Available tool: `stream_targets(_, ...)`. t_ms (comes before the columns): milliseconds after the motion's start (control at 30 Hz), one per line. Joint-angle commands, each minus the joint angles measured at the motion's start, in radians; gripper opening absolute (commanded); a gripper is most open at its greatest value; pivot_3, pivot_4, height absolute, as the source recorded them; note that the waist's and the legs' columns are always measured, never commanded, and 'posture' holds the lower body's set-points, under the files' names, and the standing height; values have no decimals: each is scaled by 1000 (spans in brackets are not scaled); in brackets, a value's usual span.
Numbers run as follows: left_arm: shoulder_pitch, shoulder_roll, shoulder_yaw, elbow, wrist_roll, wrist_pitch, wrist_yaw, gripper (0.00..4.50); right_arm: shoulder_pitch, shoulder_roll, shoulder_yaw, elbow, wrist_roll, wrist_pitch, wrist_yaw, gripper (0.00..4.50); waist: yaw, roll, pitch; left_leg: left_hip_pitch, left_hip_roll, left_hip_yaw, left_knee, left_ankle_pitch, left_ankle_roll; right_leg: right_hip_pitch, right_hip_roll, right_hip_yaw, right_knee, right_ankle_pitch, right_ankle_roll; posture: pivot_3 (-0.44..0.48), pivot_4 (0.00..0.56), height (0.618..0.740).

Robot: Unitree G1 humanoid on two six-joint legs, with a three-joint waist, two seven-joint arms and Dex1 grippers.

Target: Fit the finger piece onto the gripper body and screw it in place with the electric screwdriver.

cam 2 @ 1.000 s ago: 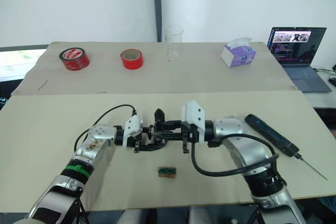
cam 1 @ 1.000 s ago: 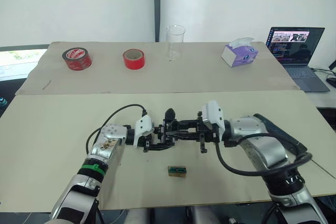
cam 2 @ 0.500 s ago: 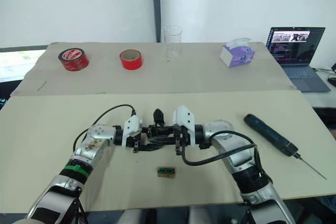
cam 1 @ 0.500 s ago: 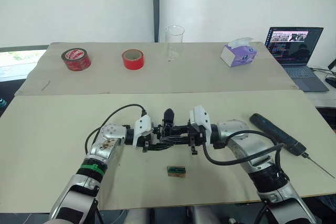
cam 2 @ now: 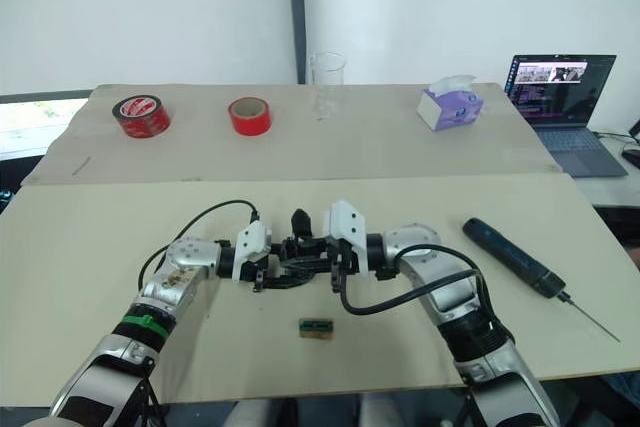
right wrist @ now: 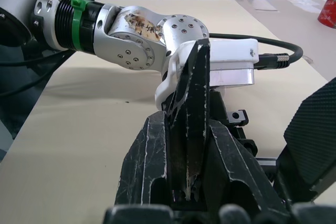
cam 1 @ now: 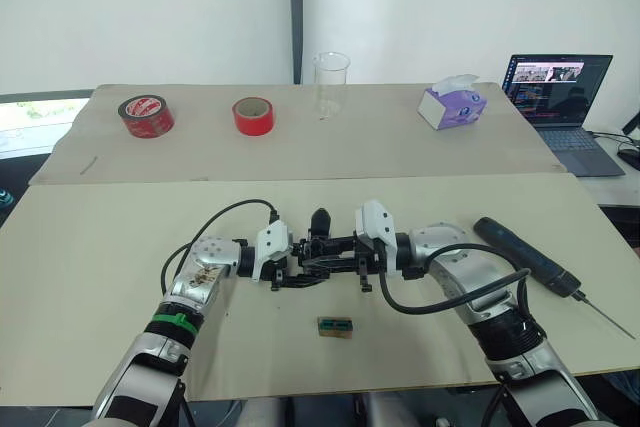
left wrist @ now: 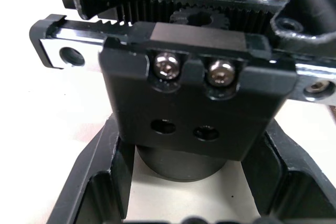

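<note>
Both grippers met mid-tabletop: left gripper fingers clamping the black blocky gripper body, right gripper fingers pinching the black wedge finger piece, its long axis pointing leftward at that body.

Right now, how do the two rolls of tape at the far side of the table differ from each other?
The left tape roll is dark around its outside with a red top face carrying print, while the right tape roll is plain bright red all over. The left roll looks a little wider and lies nearer the cloth's left end; the right one lies closer to the clear beaker. Both lie flat with the hole facing up, in the same far row.
</note>
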Motion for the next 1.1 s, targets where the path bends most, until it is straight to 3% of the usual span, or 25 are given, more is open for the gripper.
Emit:
stream_targets(33, 18, 22, -22, 8, 37, 1, -1, 2303, 8, -32, 22, 15, -40, 68, -9, 422, 0, 0, -2, 0, 0, 0, 0, 0, 0, 0, 0, 0, 0, 0, 0, 0, 150, 740)
stream_targets(333, 23, 26, -24, 9, 38, -1, 4, 2303, 12, -57, 38, -50, 3, 180, 15, 422, 1, 0, -8, 0, 0, 0, -1, 0, 0, 0, 0, 0, 0, -1, -1, 0, 150, 740)
stream_targets(1000, 33, 22, -20, 13, 24, 32, 3, 2303, -48, -16, 45, 37, -21, 155, -20, 422, -8, 0, -13, 3, 1, 0, -3, 0, 0, 1, 0, 0, 1, -2, -3, 0, 150, 740)
stream_targets(1067, 34, 22, -19, 15, 24, 32, 3, 2303, -55, -5, 23, 17, 7, 148, -10, 1475, -8, 0, -13, 3, 1, 0, -3, 0, 0, 1, 0, 0, 1, -2, -3, 0, 150, 740)
stream_targets(1100, 34, 23, -19, 17, 25, 31, 4, 2303, -59, 2, 8, 5, 23, 136, -2, 1786, -8, 0, -13, 3, 1, 0, -3, 0, 0, 1, 0, -1, 1, -2, -3, 0, 150, 740)
